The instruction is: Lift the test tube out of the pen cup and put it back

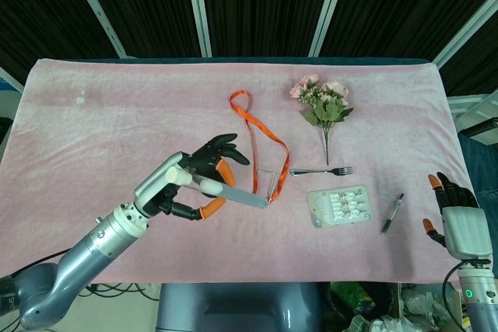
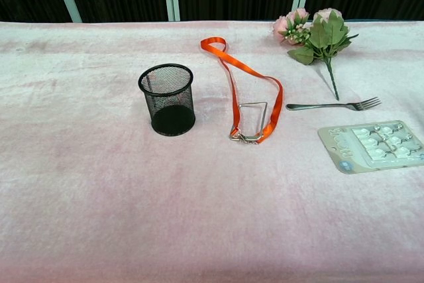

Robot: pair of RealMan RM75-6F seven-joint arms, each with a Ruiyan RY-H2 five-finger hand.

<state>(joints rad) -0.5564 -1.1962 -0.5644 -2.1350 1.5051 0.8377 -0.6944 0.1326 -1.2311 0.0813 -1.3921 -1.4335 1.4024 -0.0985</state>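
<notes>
In the head view my left hand [image 1: 194,180] is raised high over the table and holds a clear test tube [image 1: 233,192] with a white cap; the tube lies almost level, its rounded end pointing right. The hand hides the pen cup in that view. The chest view shows the black mesh pen cup [image 2: 167,99] standing upright and empty on the pink cloth, with no hand in that frame. My right hand [image 1: 459,219] hangs at the table's right front corner, fingers apart, holding nothing.
An orange lanyard [image 2: 248,81] with a metal clip lies right of the cup. Further right are a fork [image 2: 331,105], a blister pack [image 2: 377,145], a flower sprig [image 2: 315,34] and a pen [image 1: 391,213].
</notes>
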